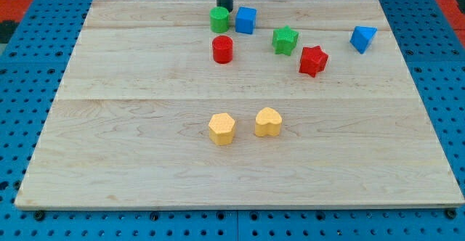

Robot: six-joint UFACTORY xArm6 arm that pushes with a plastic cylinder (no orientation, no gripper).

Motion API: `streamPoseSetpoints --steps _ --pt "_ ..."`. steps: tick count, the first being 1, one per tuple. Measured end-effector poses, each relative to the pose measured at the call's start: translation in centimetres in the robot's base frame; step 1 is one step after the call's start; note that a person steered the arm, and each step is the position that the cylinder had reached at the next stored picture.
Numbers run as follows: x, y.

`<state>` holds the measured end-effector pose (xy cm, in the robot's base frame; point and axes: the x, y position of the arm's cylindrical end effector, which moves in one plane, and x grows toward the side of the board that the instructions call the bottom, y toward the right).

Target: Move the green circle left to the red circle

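Note:
The green circle (219,19) sits near the top middle of the wooden board (145,146). The red circle (222,49) lies just below it, with a small gap between them. My tip (224,9) is at the view's top, right behind the green circle's upper right edge, between it and the blue cube (245,19). Whether the tip touches the green circle cannot be told.
A green star (285,40) and a red star (313,60) lie right of the red circle. A blue triangular block (362,38) is at the far right. A yellow hexagon (221,128) and a yellow heart (267,122) sit lower middle.

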<state>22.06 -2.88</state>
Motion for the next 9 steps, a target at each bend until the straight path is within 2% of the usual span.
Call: streamPoseSetpoints --steps 1,2,3,5,7,9 --pt "0.1 -3.1" --pt "-1.2 -3.2" --pt "-2.8 1.7" --pt "3.4 0.3" --pt "5.1 -1.9" --pt "14.1 -8.0"
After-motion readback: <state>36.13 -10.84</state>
